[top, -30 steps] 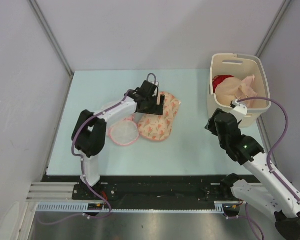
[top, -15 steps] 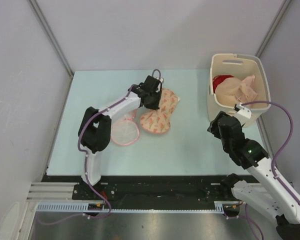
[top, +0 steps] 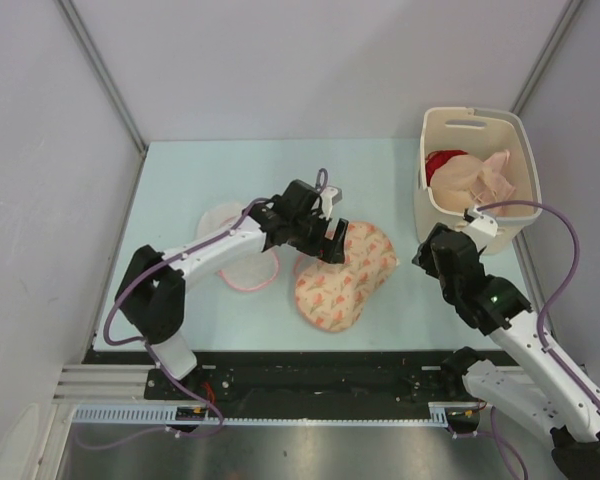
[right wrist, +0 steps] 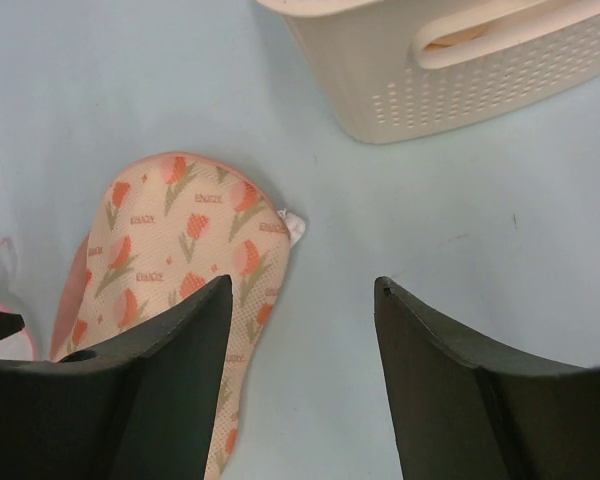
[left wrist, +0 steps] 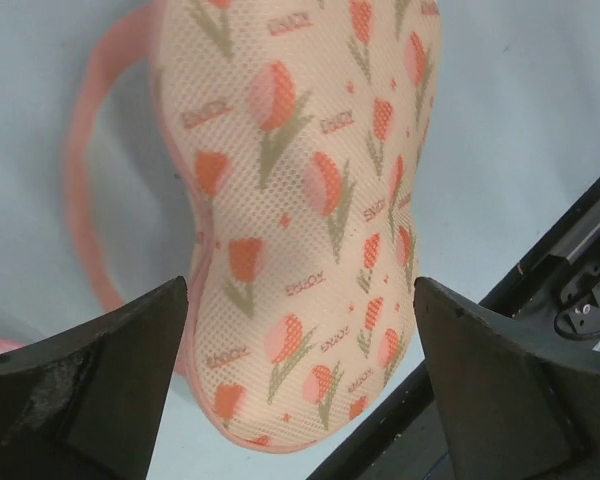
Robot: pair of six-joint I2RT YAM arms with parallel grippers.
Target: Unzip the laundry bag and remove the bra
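near edge: both arm bases sit on the black rail. the right arm (top: 510,330) reaches forward on the right side, its gripper (right wrist: 302,283) above bare bench (top: 180,180), between the laundry bag (top: 345,275) and the basket (top: 477,117). its fingers (right wrist: 460,390) are spread wide with nothing between them.

mid bench: the laundry bag lies flat, slightly right of centre, long axis running diagonally from the near left to the far right. two lobes, cream mesh with a red-pink tulip print and pink edging. a small white tab (right wrist: 295,228) sticks out at its edge on the basket side. cannot tell whether the zip is shut or open.

the left arm (top: 210,250) stretches across from the left, its gripper (left wrist: 300,288) over the far-left edge of the bag. fingers (left wrist: 100,390) set wide apart, the bag's waist showing between them. cannot tell whether they touch the fabric.

under that arm, just left of the bag, lies a round white mesh piece (top: 242,268) with pink trim.

far right: the cream basket stands upright, holding a red garment (top: 442,160) and a pale peach garment (top: 480,178).
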